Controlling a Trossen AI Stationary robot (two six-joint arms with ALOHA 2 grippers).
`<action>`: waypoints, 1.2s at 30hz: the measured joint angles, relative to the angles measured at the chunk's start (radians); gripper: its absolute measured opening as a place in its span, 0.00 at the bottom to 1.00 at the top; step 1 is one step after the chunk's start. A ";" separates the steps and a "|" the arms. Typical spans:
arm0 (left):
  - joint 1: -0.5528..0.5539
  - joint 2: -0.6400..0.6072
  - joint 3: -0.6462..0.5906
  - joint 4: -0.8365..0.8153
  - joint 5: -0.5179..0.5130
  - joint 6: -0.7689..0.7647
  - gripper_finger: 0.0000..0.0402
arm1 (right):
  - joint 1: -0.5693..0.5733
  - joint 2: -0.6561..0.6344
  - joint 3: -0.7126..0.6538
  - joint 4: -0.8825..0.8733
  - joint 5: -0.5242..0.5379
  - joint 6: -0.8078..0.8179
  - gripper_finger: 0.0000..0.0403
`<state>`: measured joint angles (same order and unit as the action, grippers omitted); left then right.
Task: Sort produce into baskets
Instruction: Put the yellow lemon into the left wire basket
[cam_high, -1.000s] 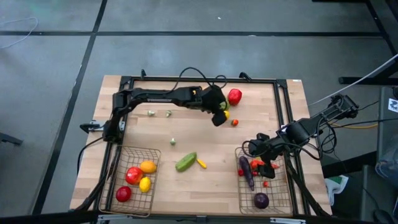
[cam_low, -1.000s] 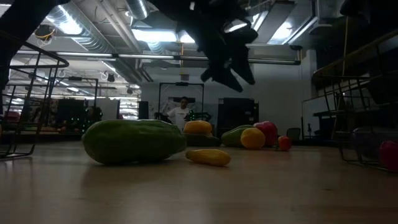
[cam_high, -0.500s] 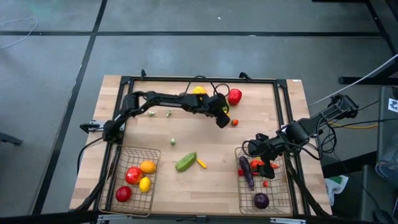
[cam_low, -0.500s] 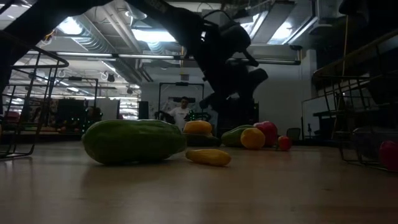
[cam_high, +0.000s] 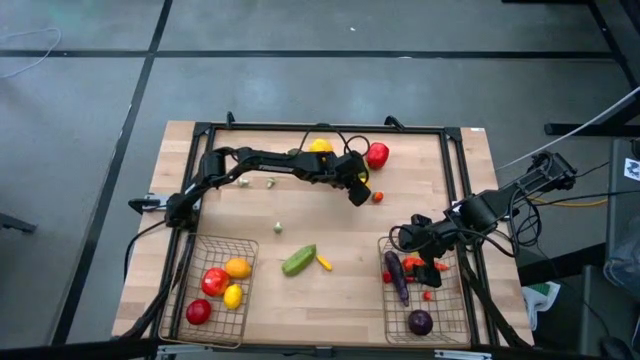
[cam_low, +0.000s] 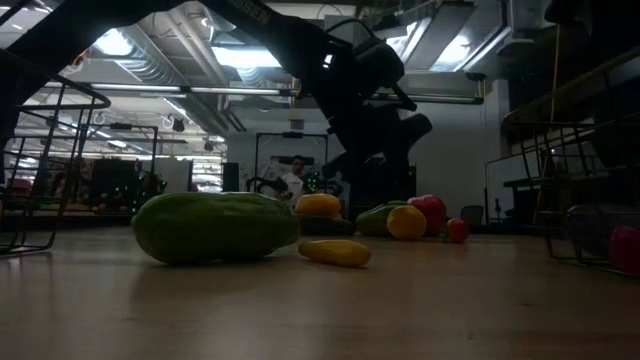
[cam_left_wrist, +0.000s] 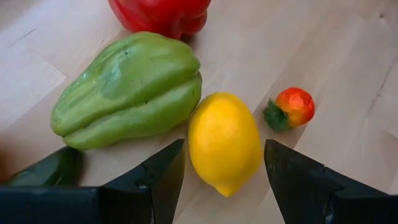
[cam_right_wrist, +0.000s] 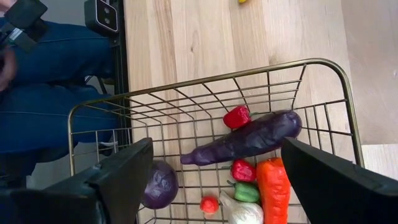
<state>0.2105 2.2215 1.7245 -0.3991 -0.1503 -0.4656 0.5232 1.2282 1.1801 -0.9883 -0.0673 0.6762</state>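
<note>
My left gripper (cam_high: 357, 190) is open and low at the table's far middle. Its fingers stand on either side of a yellow lemon (cam_left_wrist: 224, 142) without touching it. A green ridged squash (cam_left_wrist: 127, 87), a red pepper (cam_left_wrist: 161, 12) and a small red strawberry (cam_left_wrist: 291, 107) lie around the lemon. My right gripper (cam_high: 425, 255) is open and empty above the right basket (cam_high: 465, 320). That basket holds a purple eggplant (cam_right_wrist: 249, 140), a purple ball (cam_right_wrist: 158, 183), an orange carrot (cam_right_wrist: 273, 186) and small red pieces. The left basket (cam_high: 185, 300) holds red, orange and yellow fruits.
A large green vegetable (cam_high: 298, 260) and a small yellow piece (cam_high: 324, 263) lie mid-table between the baskets. Small pale pieces (cam_high: 271, 182) lie on the far left part, and a yellow-orange fruit (cam_high: 320, 146) lies by the far edge. A person in blue (cam_right_wrist: 56, 93) sits beside the table.
My left gripper has gone down toward the lemon at the far middle of the table and tipped forward; it has kept still for the last half second. The produce has not moved.
</note>
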 joint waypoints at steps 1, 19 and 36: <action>-0.001 0.000 0.000 -0.005 0.000 0.000 0.53 | 0.000 0.000 0.000 0.000 0.000 0.000 0.87; 0.007 0.019 0.000 0.030 0.052 -0.008 0.80 | 0.000 0.000 0.000 0.000 0.000 0.000 0.87; 0.006 0.090 0.000 0.096 -0.006 -0.056 0.89 | 0.000 0.000 0.000 0.004 0.001 0.000 0.87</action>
<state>0.2165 2.3110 1.7245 -0.3034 -0.1560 -0.5212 0.5232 1.2285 1.1797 -0.9841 -0.0660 0.6758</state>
